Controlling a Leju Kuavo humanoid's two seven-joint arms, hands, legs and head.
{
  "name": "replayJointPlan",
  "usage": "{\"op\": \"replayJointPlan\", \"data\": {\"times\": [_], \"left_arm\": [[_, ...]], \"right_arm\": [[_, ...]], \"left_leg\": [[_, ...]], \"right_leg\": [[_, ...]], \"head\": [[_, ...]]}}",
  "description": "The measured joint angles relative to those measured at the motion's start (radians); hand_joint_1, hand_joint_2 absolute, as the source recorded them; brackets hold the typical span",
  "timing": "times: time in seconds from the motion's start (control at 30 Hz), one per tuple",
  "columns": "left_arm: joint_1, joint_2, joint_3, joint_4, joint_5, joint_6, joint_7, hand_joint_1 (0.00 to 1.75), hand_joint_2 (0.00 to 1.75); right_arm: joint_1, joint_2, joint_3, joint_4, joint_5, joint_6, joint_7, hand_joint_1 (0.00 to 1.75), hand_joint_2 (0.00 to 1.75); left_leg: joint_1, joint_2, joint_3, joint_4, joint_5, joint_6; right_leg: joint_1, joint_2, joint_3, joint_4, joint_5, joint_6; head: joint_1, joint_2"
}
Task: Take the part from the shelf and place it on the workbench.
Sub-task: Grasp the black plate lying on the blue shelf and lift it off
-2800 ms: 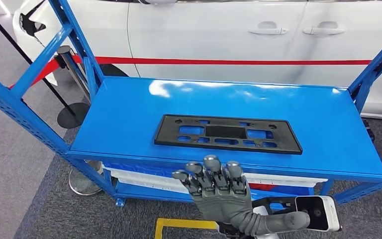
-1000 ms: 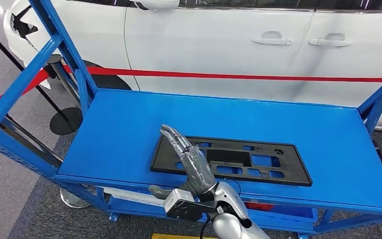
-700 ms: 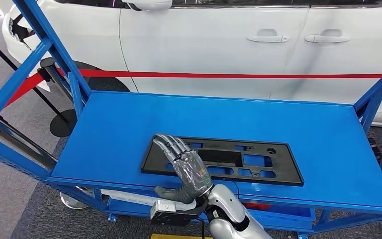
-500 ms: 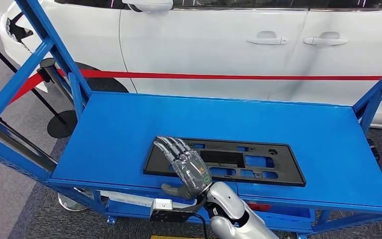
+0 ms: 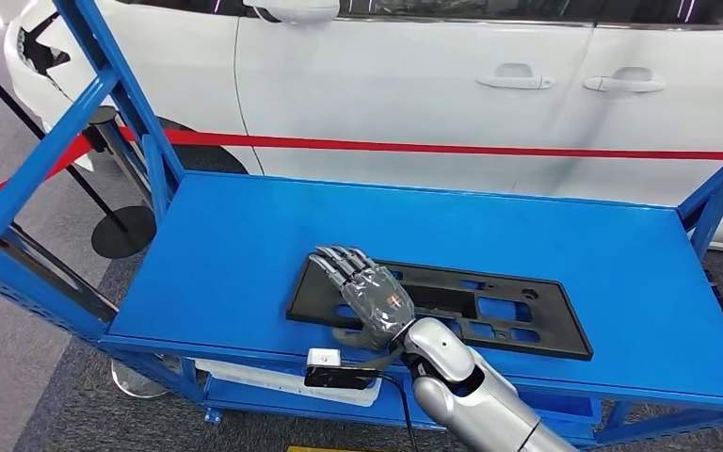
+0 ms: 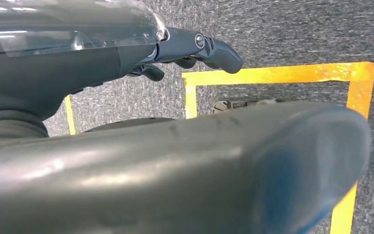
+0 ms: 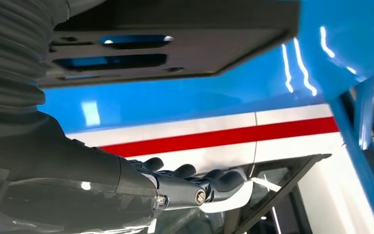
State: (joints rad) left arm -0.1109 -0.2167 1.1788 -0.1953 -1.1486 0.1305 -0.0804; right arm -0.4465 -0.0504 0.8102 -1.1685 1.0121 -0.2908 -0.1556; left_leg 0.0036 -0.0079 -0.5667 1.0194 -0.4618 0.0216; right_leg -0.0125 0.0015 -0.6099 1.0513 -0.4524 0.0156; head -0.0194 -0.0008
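One black part [image 5: 442, 306] lies flat at lower centre of the head view, on the blue shelf [image 5: 245, 245], its near long side close to the front lip. The right hand [image 5: 365, 299] sits over the part's left end, fingers [image 5: 341, 261] stretched out and slightly spread across the top, thumb low by the near edge; nothing is gripped yet, and whether the palm touches the plastic cannot be told. The left hand [image 6: 195, 46] hangs over grey carpet and yellow tape [image 6: 272, 74], fingers loosely curled on nothing. The risk is plain: a wide, thin, slotted panel taken at one end would likely sag or twist, and a shallow pinch could slip. A push instead of a lift could slide it toward the white car [image 5: 452, 85] across the upper frame.
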Motion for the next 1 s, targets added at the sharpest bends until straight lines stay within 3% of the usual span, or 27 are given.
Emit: {"op": "replayJointPlan", "data": {"times": [0.1,0.17,0.27,0.3,0.33,0.4,0.47,0.53,0.6,0.67,0.7,0.77,0.83,0.87,0.9,0.97,1.0], "left_arm": [[0.000,0.001,0.000,0.000,0.009,0.001,-0.008,0.00,0.00],[0.000,0.001,0.001,0.000,0.015,0.001,-0.014,0.00,0.00],[0.002,0.002,0.007,0.000,0.023,0.001,-0.023,0.00,0.00],[0.003,0.003,0.009,0.000,0.025,0.001,-0.026,0.00,0.00],[0.004,0.004,0.011,0.000,0.027,0.001,-0.029,0.00,0.00],[0.005,0.007,0.014,0.000,0.031,0.000,-0.036,0.00,0.00],[0.004,0.010,0.016,0.000,0.036,-0.004,-0.043,0.00,0.00],[0.003,0.012,0.017,0.000,0.038,-0.009,-0.050,0.00,0.00],[0.003,0.013,0.018,0.000,0.039,-0.012,-0.057,0.00,0.00],[0.004,0.014,0.020,0.000,0.041,-0.015,-0.065,0.00,0.00],[0.003,0.014,0.021,0.000,0.043,-0.016,-0.068,0.00,0.00],[0.002,0.014,0.024,0.000,0.047,-0.019,-0.075,0.00,0.00],[0.004,0.015,0.026,0.000,0.049,-0.024,-0.083,0.00,0.00],[0.004,0.015,0.028,0.000,0.050,-0.027,-0.086,0.00,0.00],[0.005,0.015,0.029,0.000,0.051,-0.030,-0.090,0.00,0.00],[0.004,0.015,0.031,0.000,0.053,-0.035,-0.096,0.00,0.00],[0.004,0.015,0.032,0.000,0.054,-0.037,-0.099,0.00,0.00]], "right_arm": [[-0.015,-0.004,0.010,0.008,0.008,0.029,0.007,0.00,1.75],[-0.031,-0.006,0.019,0.015,0.013,0.049,0.006,0.00,1.75],[-0.055,-0.007,0.035,0.026,0.022,0.086,0.007,0.00,1.75],[-0.058,-0.007,0.041,0.031,0.025,0.098,0.008,0.00,1.75],[-0.061,-0.007,0.046,0.035,0.029,0.107,0.009,0.00,1.75],[-0.067,-0.007,0.055,0.042,0.038,0.119,0.016,0.00,1.75],[-0.077,-0.007,0.062,0.045,0.051,0.134,0.031,0.00,1.75],[-0.085,-0.008,0.070,0.046,0.069,0.152,0.050,0.00,1.75],[-0.087,-0.008,0.079,0.047,0.094,0.169,0.072,0.00,1.75],[-0.090,-0.011,0.089,0.046,0.120,0.190,0.093,0.00,1.75],[-0.091,-0.014,0.093,0.045,0.131,0.201,0.101,0.00,1.75],[-0.089,-0.021,0.104,0.042,0.148,0.227,0.111,0.00,1.75],[-0.084,-0.031,0.113,0.034,0.156,0.240,0.113,0.00,1.75],[-0.082,-0.035,0.117,0.028,0.159,0.243,0.113,0.00,1.75],[-0.081,-0.039,0.121,0.021,0.163,0.244,0.113,0.00,1.75],[-0.080,-0.046,0.130,0.007,0.173,0.247,0.114,0.00,1.75],[-0.079,-0.048,0.133,0.000,0.178,0.248,0.115,0.00,1.75]], "left_leg": [[-0.001,0.000,-0.004,0.001,-0.003,-0.016],[0.001,0.001,-0.017,0.034,-0.028,-0.027],[0.005,0.002,-0.098,0.208,-0.111,-0.039],[0.006,0.002,-0.125,0.260,-0.127,-0.041],[0.006,0.002,-0.139,0.282,-0.124,-0.042],[0.007,0.002,-0.113,0.215,-0.067,-0.040],[0.006,0.002,-0.052,0.078,-0.006,-0.033],[0.002,0.001,-0.020,0.008,0.011,-0.023],[0.001,0.000,-0.017,0.001,0.011,-0.012],[0.005,0.001,-0.011,-0.009,0.017,0.001],[0.006,0.002,-0.009,-0.013,0.020,0.007],[0.004,0.003,-0.008,-0.014,0.020,0.013],[0.003,0.003,-0.007,-0.013,0.018,0.015],[0.003,0.003,-0.006,-0.013,0.017,0.015],[0.003,0.002,-0.004,-0.011,0.015,0.014],[0.001,0.001,-0.001,-0.006,0.009,0.008],[-0.001,0.000,-0.001,-0.003,0.006,0.003]], "right_leg": [[0.003,0.002,0.003,-0.018,0.001,-0.014],[0.000,0.002,0.005,-0.025,0.004,-0.025],[0.000,0.000,0.007,-0.027,0.004,-0.035],[0.000,-0.001,0.007,-0.027,0.004,-0.036],[0.001,-0.001,0.007,-0.026,0.003,-0.036],[0.001,0.000,0.010,-0.026,0.001,-0.035],[0.002,0.002,0.013,-0.024,-0.001,-0.030],[0.005,0.002,0.012,-0.024,-0.002,-0.022],[0.006,0.002,0.012,-0.025,-0.002,-0.010],[0.004,0.002,0.005,-0.004,-0.019,-0.001],[0.003,0.002,-0.010,0.032,-0.042,0.003],[0.000,0.002,-0.068,0.153,-0.103,0.007],[-0.001,0.001,-0.114,0.243,-0.127,0.010],[-0.001,0.001,-0.111,0.234,-0.110,0.010],[-0.001,0.001,-0.089,0.189,-0.078,0.008],[0.001,0.000,-0.023,0.054,-0.017,0.002],[0.002,0.000,-0.001,0.007,-0.003,-0.002]], "head": [[0.000,0.000],[-0.001,0.000],[-0.002,0.000],[-0.002,0.000],[-0.002,0.000],[-0.002,0.000],[-0.002,0.000],[-0.001,0.000],[0.000,0.000],[0.000,0.000],[0.000,0.000],[0.001,0.000],[0.001,0.000],[0.001,0.000],[0.001,0.000],[0.001,0.000],[0.001,0.000]]}}
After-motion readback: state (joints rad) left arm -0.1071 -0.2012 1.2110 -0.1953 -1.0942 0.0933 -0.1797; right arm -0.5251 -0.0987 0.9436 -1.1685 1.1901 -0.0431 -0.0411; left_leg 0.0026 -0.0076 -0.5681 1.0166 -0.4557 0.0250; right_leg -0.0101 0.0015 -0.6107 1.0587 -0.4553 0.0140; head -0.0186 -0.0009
